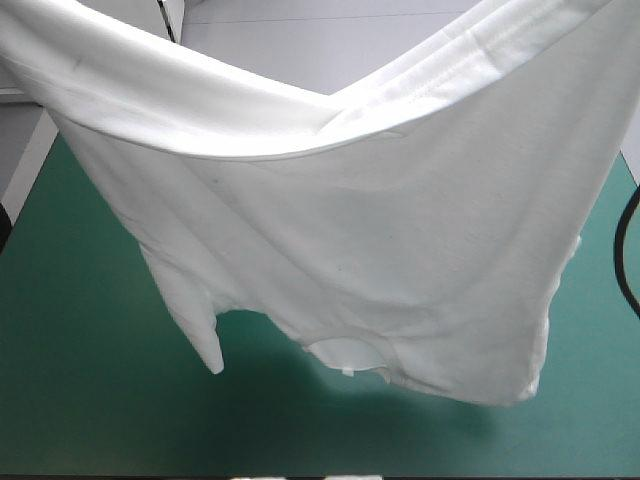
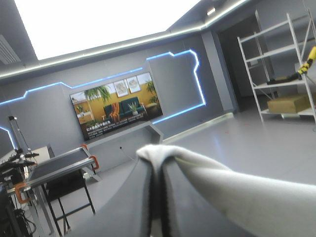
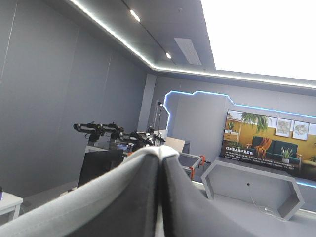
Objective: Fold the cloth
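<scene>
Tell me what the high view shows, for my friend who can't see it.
A white short-sleeved T-shirt hangs lifted in the air, stretched wide across the picture and sagging in the middle. Its neck end and one sleeve dangle over the teal-green table cover, with a shadow beneath.

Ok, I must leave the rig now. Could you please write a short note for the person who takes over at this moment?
Left end effector: raised, shut on the white short-sleeved T-shirt.
Right end effector: raised, shut on the same T-shirt.
T-shirt: hangs spread between both, over the teal-green table cover, neck end lowest.
Done: lifted and held open.
Left: probably lay it flat, then all the folds; none is made yet.
</scene>
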Action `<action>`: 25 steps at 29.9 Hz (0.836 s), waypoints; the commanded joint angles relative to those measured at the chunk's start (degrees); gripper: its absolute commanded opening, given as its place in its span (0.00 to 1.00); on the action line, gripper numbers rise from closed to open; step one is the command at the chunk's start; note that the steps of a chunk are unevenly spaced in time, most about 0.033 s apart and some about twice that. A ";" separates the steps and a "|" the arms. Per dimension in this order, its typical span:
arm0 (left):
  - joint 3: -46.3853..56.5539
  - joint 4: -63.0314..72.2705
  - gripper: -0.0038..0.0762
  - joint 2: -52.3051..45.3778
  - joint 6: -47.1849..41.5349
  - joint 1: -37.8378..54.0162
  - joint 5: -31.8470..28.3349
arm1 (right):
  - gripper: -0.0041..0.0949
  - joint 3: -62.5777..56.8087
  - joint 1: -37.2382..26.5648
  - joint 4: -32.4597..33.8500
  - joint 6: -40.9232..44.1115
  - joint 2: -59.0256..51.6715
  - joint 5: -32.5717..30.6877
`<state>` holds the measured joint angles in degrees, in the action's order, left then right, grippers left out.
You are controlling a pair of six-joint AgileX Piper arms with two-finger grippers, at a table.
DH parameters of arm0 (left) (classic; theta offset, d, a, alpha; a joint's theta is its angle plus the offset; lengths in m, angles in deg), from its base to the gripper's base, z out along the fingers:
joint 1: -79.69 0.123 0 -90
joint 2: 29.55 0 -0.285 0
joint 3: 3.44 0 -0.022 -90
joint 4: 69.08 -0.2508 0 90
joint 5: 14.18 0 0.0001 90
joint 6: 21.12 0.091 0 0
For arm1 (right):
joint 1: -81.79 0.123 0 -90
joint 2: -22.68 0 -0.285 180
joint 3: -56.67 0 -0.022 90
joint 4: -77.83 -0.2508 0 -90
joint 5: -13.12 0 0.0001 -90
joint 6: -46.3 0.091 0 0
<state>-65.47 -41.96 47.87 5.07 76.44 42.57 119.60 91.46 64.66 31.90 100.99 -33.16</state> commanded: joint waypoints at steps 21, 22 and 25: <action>-0.90 16.78 0.02 28.39 12.14 -0.05 -44.29 | 0.03 6.88 -4.16 4.89 -0.54 28.69 35.67; -1.55 19.54 0.02 29.16 15.39 -0.05 -45.27 | 0.03 8.61 -4.69 4.89 -0.38 30.04 36.17; -5.52 27.87 0.02 31.57 25.57 -0.05 -47.35 | 0.03 13.38 -5.78 4.66 -0.14 33.63 38.66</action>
<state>-66.10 -23.50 80.86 22.14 76.44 3.02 127.58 87.11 69.63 31.59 134.77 -2.24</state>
